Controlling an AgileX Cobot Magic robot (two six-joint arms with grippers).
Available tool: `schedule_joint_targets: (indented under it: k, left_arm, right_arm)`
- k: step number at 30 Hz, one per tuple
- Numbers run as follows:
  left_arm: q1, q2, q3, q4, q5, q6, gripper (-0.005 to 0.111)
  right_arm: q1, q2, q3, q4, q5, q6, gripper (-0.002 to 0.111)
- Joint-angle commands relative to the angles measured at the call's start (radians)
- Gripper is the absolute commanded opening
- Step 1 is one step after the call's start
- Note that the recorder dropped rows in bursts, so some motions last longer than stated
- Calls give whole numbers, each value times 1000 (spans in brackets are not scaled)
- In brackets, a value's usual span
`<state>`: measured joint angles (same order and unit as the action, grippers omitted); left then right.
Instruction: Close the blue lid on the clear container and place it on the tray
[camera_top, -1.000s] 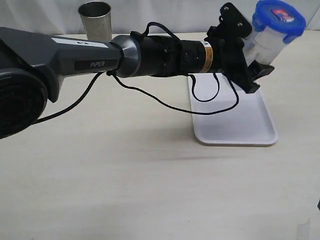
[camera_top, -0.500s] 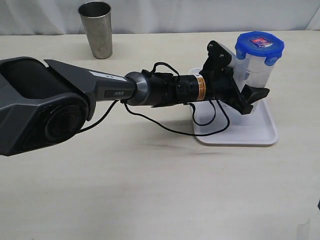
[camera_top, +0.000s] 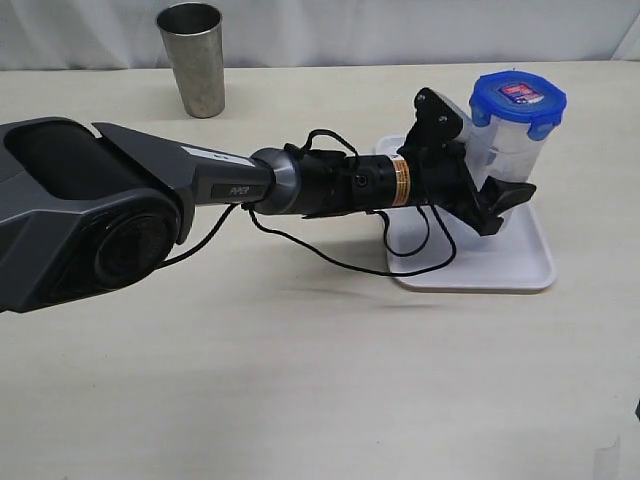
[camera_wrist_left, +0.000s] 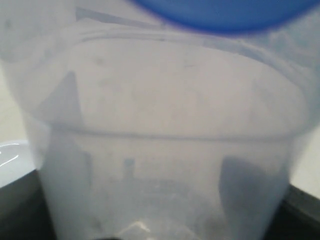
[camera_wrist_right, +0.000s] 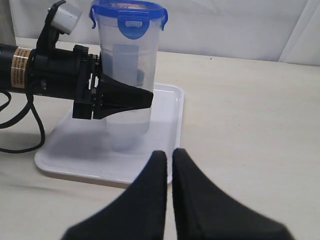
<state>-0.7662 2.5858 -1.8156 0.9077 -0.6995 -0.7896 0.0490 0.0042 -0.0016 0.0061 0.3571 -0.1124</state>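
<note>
Operator: Lowered since a second ago: my left arm (camera_top: 150, 200) has brought the clear container (camera_top: 510, 150) from high and tilted down to upright over the tray (camera_top: 520, 270). Over the last half second it has barely shifted.

Desk: Count, largest first.

Operator: One arm lies across the exterior view. One white tray. One clear container, its base down at the tray's floor; contact I cannot confirm. One steel cup (camera_top: 192, 58), upright, well apart from the tray at the far left of the table (camera_top: 300, 380). One blue lid (camera_top: 518, 100), seated on the container's mouth, sticker up, near tab folded down.

Desk: Tools?

Operator: Two. The left gripper (camera_top: 495, 178) clamps the container's lower wall, a finger on either side. The right gripper (camera_wrist_right: 169, 157) carries nothing, its fingers pressed nearly together, pointing toward the tray and touching nothing.
</note>
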Motion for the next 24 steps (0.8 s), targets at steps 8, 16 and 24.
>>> schedule_joint_targets:
  k: [8, 16, 24]
  left_arm:
    - [2, 26, -12, -4, -51, 0, 0]
    - [2, 26, -12, -20, -66, 0, 0]
    - [4, 26, -12, -30, -39, 0, 30]
  right_arm:
    - [-3, -4, 2, 3, -12, -4, 4]
    - [-3, -4, 2, 3, -12, -4, 4]
    - [-3, -4, 2, 3, -12, -4, 4]
